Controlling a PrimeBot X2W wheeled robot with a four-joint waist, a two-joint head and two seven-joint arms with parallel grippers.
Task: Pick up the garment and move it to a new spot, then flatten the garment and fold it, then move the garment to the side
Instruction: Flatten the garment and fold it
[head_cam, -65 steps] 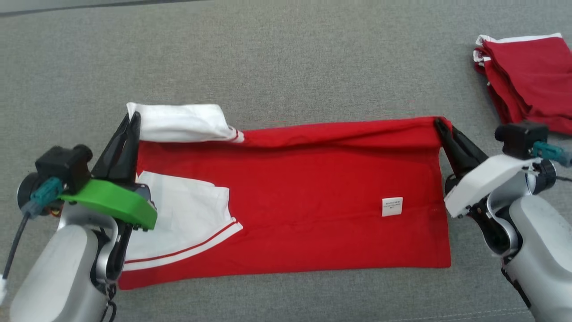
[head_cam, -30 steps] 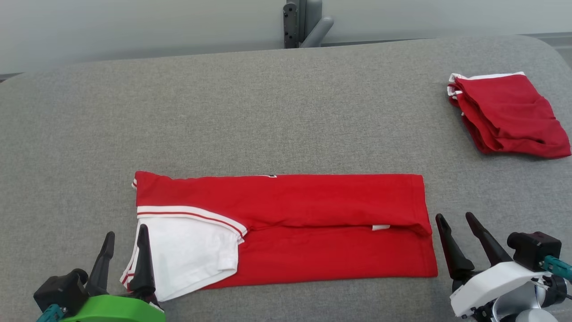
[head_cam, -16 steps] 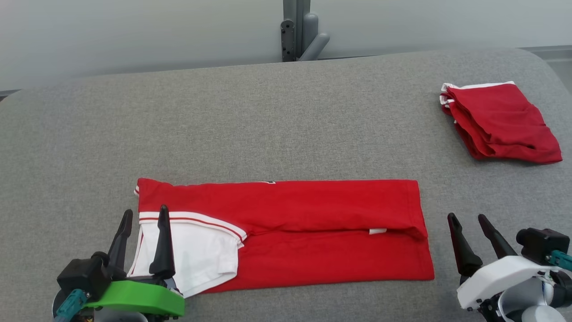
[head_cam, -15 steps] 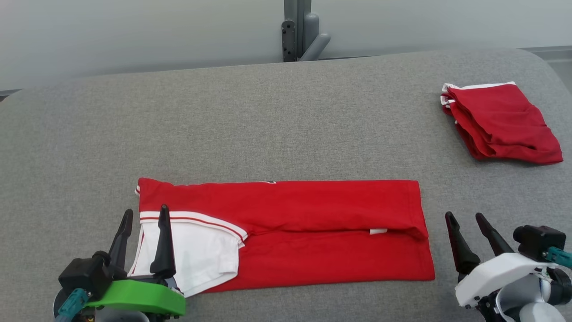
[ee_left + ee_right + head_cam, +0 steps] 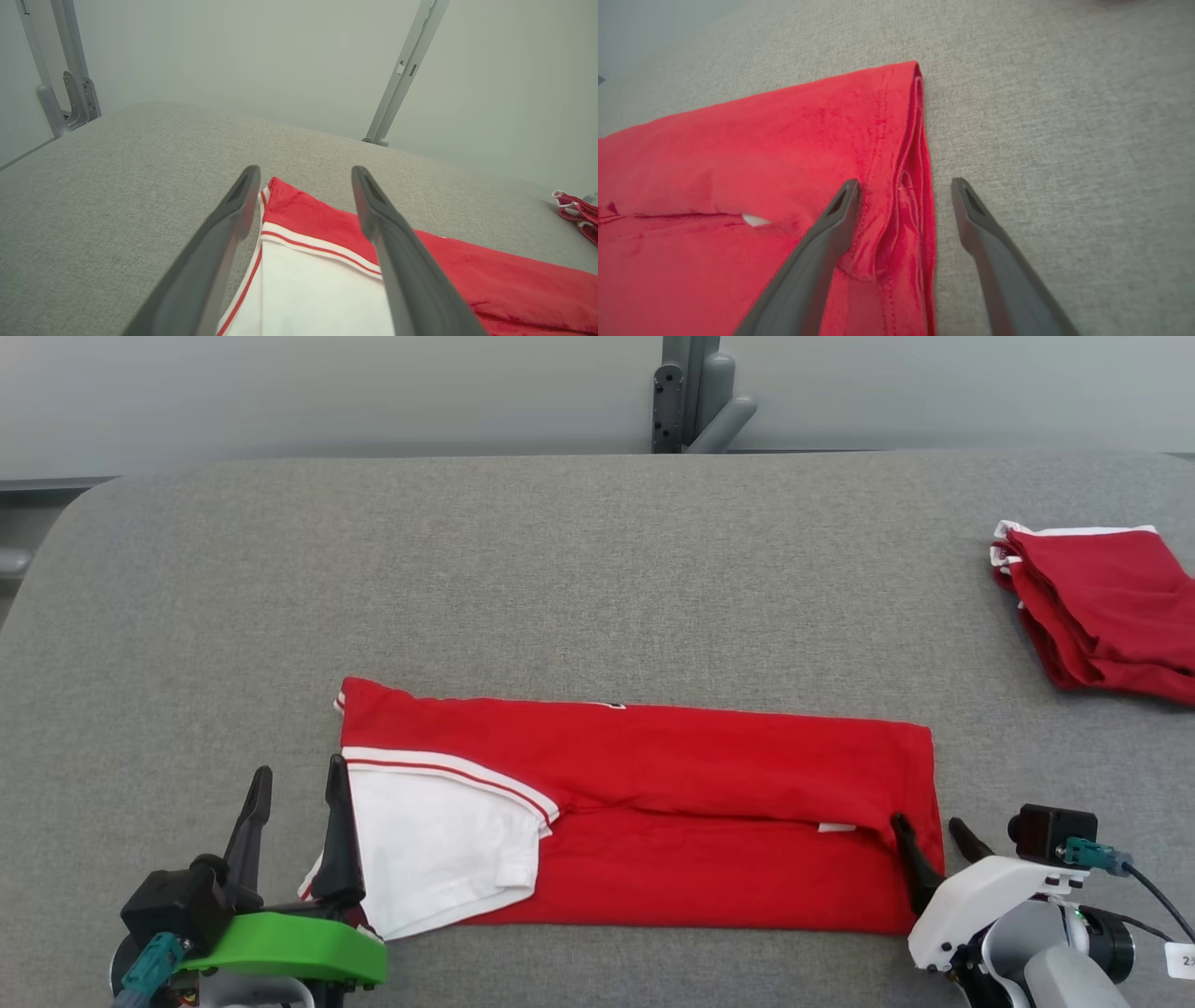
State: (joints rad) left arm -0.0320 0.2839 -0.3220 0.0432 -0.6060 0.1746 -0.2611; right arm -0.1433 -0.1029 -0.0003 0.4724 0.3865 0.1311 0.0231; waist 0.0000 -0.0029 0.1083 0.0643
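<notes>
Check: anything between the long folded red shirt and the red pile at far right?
Nothing. In the head view, just bare grey padded surface separates the shirt from the pile.

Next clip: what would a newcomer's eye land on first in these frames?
The red garment, folded into a long band with a white sleeve at its left end, lies across the near middle of the grey table. The open left gripper hovers at the sleeve end and the open right gripper straddles the garment's right edge. A folded red pile sits at the table's far right.
</notes>
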